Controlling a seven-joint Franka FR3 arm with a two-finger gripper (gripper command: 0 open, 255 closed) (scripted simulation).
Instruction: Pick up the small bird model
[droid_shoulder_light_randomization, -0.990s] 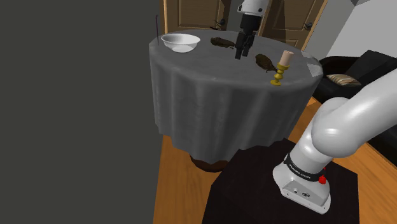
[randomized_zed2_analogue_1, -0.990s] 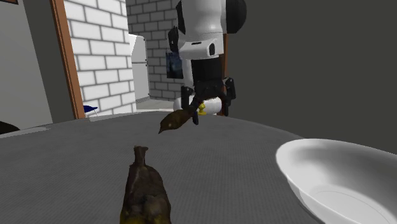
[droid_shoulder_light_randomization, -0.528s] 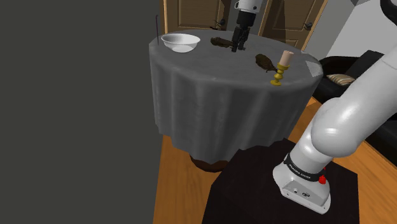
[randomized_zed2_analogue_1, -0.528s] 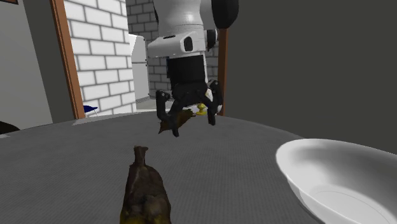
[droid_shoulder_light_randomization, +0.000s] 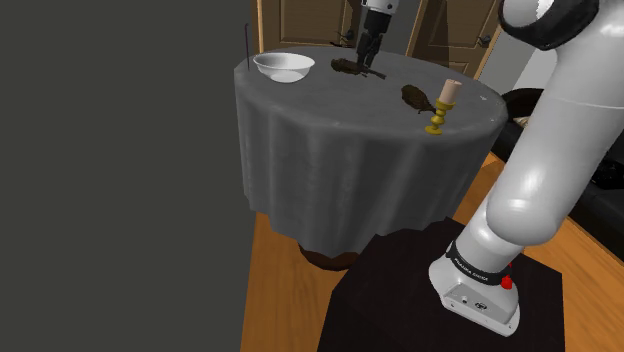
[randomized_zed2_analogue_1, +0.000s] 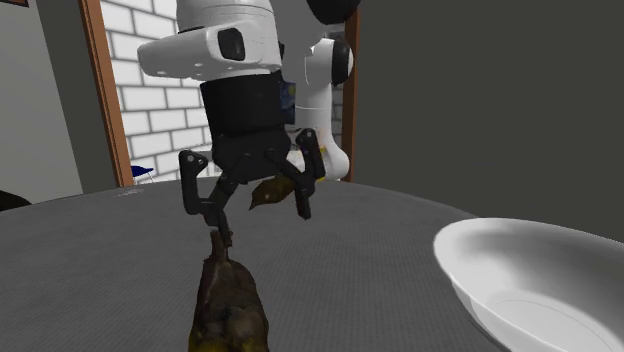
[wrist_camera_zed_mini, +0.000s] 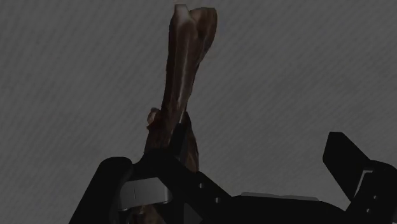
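Greys and browns nearly everywhere — very few bright notes.
Mottled dark brown with yellowish flecks on the small bird model (randomized_zed2_analogue_1: 228, 310), all black on the gripper (randomized_zed2_analogue_1: 264, 222), the same dark brown on the second bird (droid_shoulder_light_randomization: 415, 96). Mid grey for the tablecloth (droid_shoulder_light_randomization: 340, 160) — finely striped up close in the wrist view. Plain white on the bowl (droid_shoulder_light_randomization: 283, 67), white with dark joints on the arm (droid_shoulder_light_randomization: 545, 170), red on the button (droid_shoulder_light_randomization: 507, 283) at its base. Gold for the candlestick (droid_shoulder_light_randomization: 437, 122), pale beige for its candle (droid_shoulder_light_randomization: 451, 90). Orange-brown wood on the floor (droid_shoulder_light_randomization: 285, 290), black on the stand (droid_shoulder_light_randomization: 390, 300), white brick with grey joints on the wall (randomized_zed2_analogue_1: 160, 90).
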